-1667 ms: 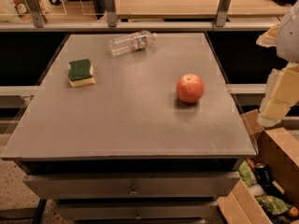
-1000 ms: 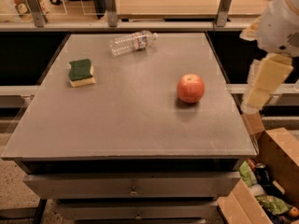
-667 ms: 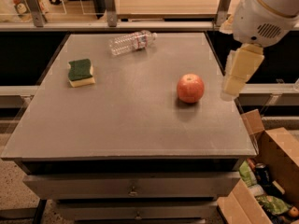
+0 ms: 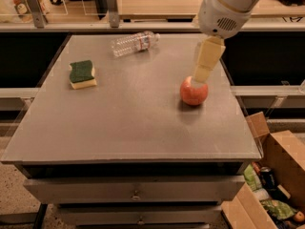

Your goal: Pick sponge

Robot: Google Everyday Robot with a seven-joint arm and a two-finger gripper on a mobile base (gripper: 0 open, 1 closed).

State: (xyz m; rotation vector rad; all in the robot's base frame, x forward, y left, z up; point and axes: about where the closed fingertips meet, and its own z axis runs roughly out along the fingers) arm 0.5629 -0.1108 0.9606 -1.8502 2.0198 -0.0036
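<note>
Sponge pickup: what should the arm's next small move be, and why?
Probably swing the tool across the table toward the sponge. It hangs right by the apple on the view's right side, far from the sponge near the left edge.

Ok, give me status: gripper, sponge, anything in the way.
Gripper at the apple, right side of table. Sponge lies apart, far left. Water bottle on its side at the back, off the line between.

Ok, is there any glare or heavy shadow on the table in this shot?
Camera view: even, soft light, no strong glare on the grey table; only a faint shadow on the near side of the apple and beside the sponge; the claw hangs at the apple's top, well lit.
</note>
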